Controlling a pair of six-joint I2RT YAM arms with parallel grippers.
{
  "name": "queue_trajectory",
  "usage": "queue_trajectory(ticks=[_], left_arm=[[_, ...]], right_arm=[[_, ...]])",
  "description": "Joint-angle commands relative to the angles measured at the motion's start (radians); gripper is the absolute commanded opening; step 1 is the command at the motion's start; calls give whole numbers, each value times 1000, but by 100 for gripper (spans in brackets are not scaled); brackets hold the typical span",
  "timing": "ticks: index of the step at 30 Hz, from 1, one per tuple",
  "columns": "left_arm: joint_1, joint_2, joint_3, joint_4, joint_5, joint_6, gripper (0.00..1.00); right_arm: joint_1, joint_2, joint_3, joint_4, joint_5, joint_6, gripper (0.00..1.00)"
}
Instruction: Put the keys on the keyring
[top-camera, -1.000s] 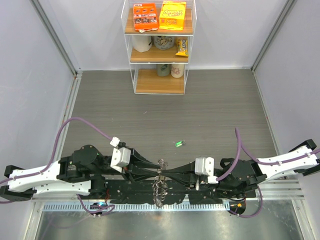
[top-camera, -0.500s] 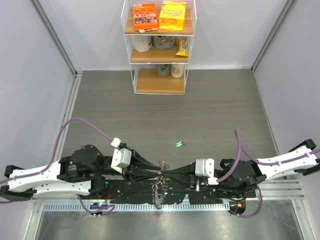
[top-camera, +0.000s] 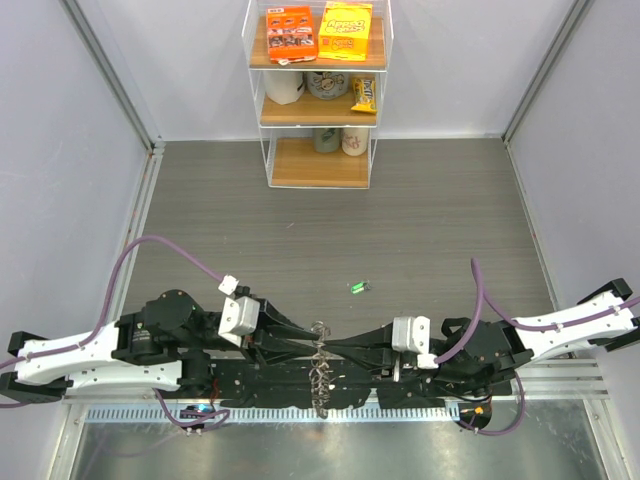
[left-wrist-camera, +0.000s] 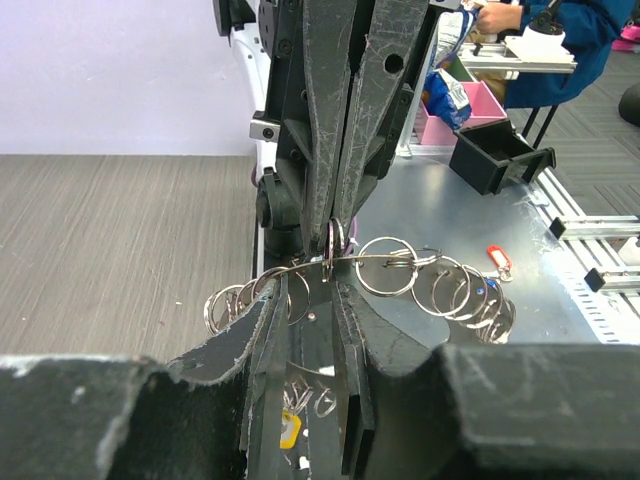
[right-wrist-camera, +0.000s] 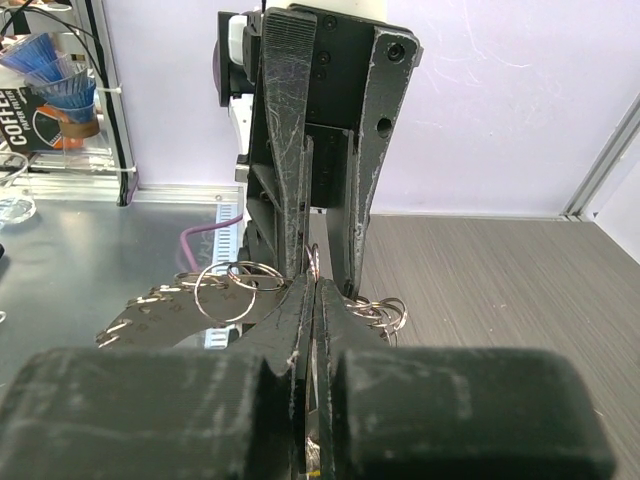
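Keyring (top-camera: 320, 380) hangs lengthwise near-to-far, inside narrow left claw (top-camera: 311, 346) and gripped by tightly closed right claw (top-camera: 330, 348).

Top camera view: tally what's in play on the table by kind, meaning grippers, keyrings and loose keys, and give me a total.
Keyrings: 1, the keyring
Grippers: 2, the left gripper and the right gripper, only the right closed on the keyring
Loose keys: 1, the green key
Total: 4
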Motion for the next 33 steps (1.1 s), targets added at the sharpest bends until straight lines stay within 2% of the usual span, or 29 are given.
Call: queue_trajectory(ticks=[1, 33], left_arm=[[-6, -7, 17, 41, 87, -23, 29], [-6, 10, 40, 50, 130, -29, 24]], right_arm=[[-4, -16, 1, 73, 76, -15, 5], [-4, 41, 8, 78, 105, -38, 6]])
